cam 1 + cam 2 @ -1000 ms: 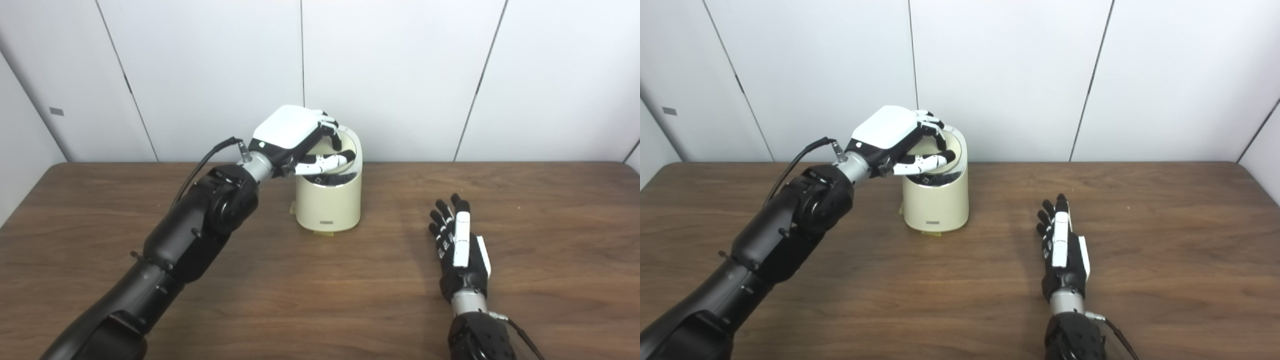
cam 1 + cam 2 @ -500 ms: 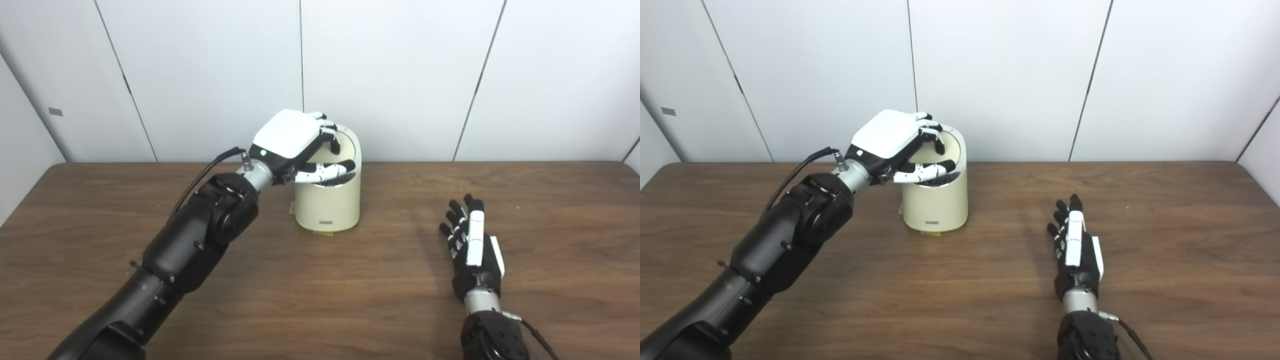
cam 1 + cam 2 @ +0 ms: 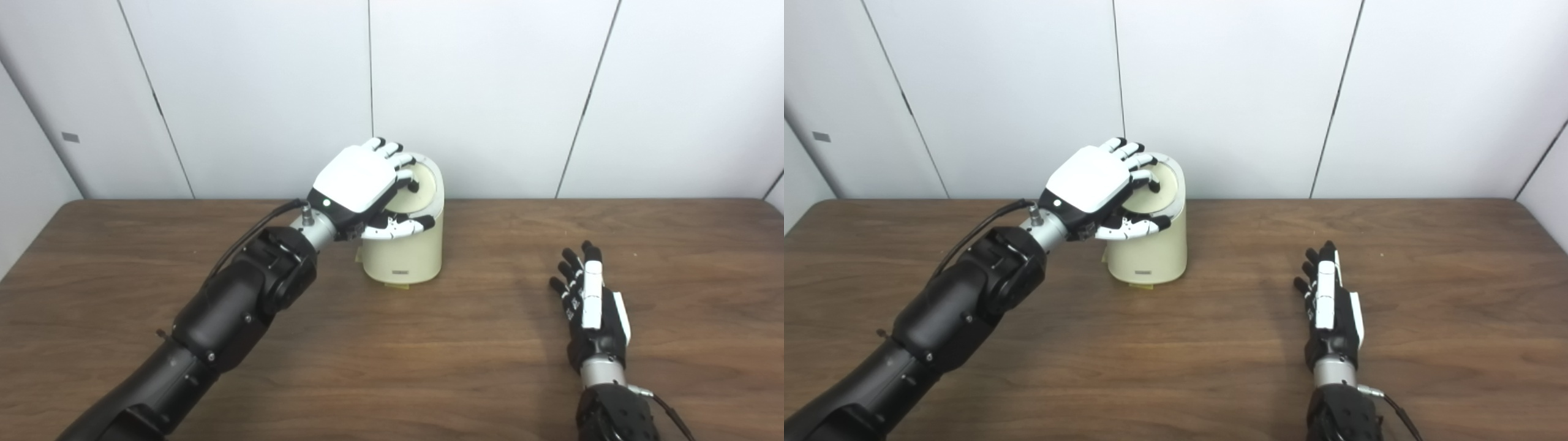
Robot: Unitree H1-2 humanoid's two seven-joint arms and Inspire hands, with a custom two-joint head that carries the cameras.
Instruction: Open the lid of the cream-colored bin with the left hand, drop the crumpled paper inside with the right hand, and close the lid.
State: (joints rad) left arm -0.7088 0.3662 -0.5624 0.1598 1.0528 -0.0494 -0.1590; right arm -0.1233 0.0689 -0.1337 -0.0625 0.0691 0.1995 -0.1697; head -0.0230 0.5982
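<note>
The cream-colored bin (image 3: pixel 404 257) stands at the back of the table, near the wall. Its lid (image 3: pixel 427 184) lies down on the bin, sloping toward me, and no dark gap shows under it. My left hand (image 3: pixel 358 187) rests on top of the lid with its fingers spread flat and the thumb in front of the bin's upper edge, gripping nothing. My right hand (image 3: pixel 591 306) hovers open and empty above the table, well to the right of the bin, fingers pointing away. No crumpled paper is visible.
The brown wooden table (image 3: pixel 392 355) ends at a white panelled wall just behind the bin. A small yellowish tab (image 3: pixel 395 285) sticks out under the bin's front. A cable (image 3: pixel 257 223) runs along my left forearm.
The lid stayed down on the bin. My left fingers uncurled from its rim and flattened on top. My right hand moved slightly right.
</note>
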